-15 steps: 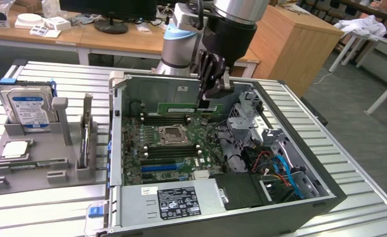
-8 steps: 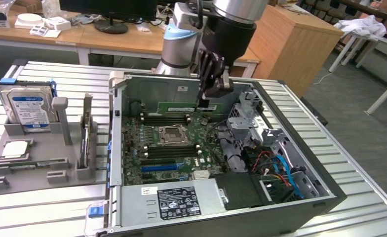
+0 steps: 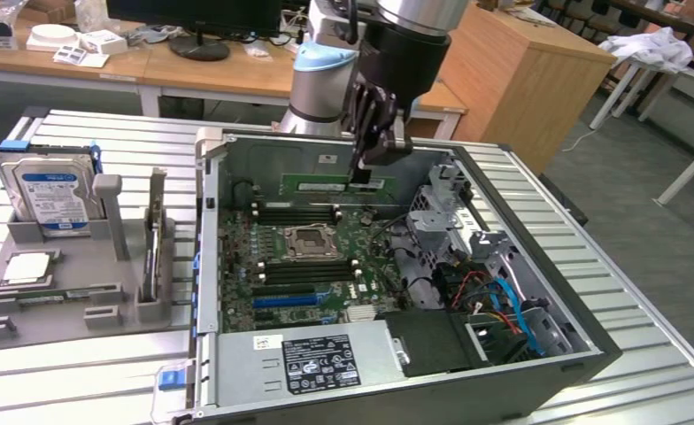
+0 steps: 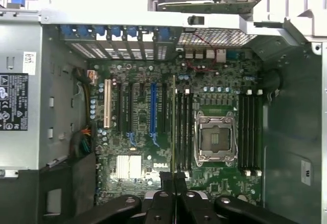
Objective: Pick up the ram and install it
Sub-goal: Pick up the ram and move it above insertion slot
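Room light: bright, even, cool white.
Glare: white washout beyond the case (image 4: pixel 127 17) rim.
Shadows: soft, inside it.

The open computer case (image 3: pixel 286 155) leaves free room above the motherboard (image 3: pixel 365 250), where the claw (image 3: pixel 368 173) grips the ram (image 3: pixel 318 185). A drive cage (image 3: pixel 448 208) and cables (image 3: pixel 503 297) crowd the exterior view's right; the power supply (image 3: pixel 312 359) blocks the near end.

We see an open computer case (image 3: pixel 209 266) lying on a slatted metal table (image 3: pixel 630 292). Its motherboard (image 3: pixel 265 257) carries a CPU socket (image 3: pixel 304 239), and the power supply (image 3: pixel 312 359) sits at six o'clock from it. At nine o'clock of the case, a grey rack (image 3: pixel 40 305) holds a hard drive (image 3: pixel 50 190) upright. At one o'clock stands a wooden cabinet (image 3: pixel 524 80).
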Robot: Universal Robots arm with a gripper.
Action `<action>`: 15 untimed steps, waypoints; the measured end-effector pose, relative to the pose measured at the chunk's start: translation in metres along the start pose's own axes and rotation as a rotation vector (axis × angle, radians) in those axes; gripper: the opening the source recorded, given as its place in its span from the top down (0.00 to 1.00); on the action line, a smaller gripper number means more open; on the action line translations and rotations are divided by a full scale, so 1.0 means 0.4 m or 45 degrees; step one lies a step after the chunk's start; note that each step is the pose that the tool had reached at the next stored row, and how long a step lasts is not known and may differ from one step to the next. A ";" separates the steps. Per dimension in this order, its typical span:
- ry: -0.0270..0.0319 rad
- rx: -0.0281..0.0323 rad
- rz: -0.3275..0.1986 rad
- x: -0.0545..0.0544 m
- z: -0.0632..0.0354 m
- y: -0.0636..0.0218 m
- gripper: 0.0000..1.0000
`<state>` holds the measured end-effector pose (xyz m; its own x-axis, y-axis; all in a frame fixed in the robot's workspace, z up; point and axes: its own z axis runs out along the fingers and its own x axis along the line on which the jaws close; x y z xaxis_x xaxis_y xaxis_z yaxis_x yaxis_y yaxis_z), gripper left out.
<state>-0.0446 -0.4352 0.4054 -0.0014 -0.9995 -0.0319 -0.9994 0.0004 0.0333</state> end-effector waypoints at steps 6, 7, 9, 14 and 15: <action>0.0000 -0.0001 0.000 -0.033 0.002 0.000 0.88; 0.0000 0.0000 0.000 -0.038 0.003 0.000 0.88; 0.0001 0.0000 0.000 -0.046 0.003 0.000 0.88; 0.0000 0.0000 0.000 -0.064 0.004 0.000 0.88; 0.0000 0.0000 0.000 -0.067 0.004 0.000 0.88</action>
<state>-0.0447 -0.4083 0.4045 -0.0015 -0.9995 -0.0319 -0.9994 0.0005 0.0333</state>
